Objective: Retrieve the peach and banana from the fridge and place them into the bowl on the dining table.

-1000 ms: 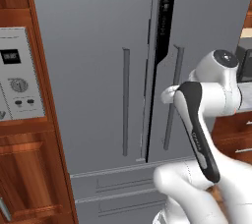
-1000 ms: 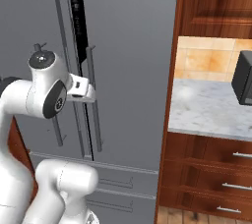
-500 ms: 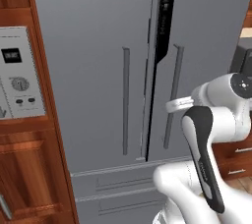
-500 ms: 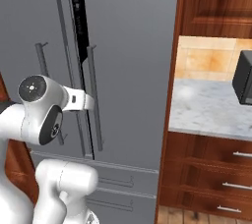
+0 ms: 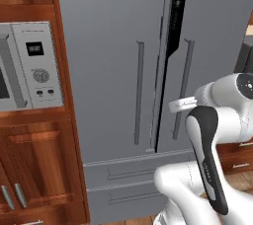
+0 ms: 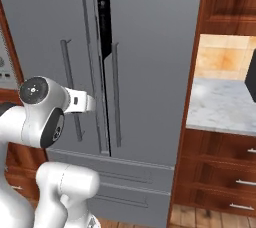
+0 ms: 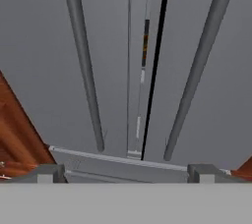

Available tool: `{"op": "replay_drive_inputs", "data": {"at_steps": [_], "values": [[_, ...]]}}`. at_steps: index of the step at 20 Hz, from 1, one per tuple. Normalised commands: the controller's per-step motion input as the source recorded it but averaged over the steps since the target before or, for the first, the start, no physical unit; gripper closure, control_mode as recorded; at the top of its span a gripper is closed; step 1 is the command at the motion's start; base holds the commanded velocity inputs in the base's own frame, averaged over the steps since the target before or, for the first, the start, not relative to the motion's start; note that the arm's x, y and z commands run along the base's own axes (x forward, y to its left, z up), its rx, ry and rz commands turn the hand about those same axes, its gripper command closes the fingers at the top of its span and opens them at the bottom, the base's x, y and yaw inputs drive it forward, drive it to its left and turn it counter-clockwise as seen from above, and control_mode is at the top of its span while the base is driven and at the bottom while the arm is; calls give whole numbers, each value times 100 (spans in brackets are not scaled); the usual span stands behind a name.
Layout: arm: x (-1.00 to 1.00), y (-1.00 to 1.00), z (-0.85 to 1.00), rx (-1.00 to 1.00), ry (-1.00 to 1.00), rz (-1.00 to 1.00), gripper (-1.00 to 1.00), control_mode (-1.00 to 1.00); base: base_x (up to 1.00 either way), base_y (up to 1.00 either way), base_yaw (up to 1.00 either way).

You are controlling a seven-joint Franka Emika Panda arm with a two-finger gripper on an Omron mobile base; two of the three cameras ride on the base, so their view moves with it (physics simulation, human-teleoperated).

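Arm lower than second ago, drawn back from fridge (image 5: 123, 71); right door shut as before; fingers (image 7: 45, 174) spread wide, empty.

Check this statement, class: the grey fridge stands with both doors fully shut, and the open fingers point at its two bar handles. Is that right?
Yes. Both doors of the fridge stand fully shut: the left base view shows a black trim strip between the two bar handles. The rest holds: the hand view shows the open fingers facing those handles, gripping nothing.
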Motion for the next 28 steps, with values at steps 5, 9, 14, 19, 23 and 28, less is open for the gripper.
{"op": "replay_drive_inputs", "data": {"at_steps": [5,9,14,19,23,28], "values": [[0,0,0,0,0,0,-100,100,-7,51,0],[0,0,0,0,0,0,-100,100,-55,7,0],[0,0,0,0,0,0,-100,100,-62,0,0],[0,0,0,0,0,0,-100,100,-42,-2,0],[2,-14,0,1,0,0,-100,-100,0,-22,0],[42,-75,0,7,0,0,-100,-100,0,0,0]]}}
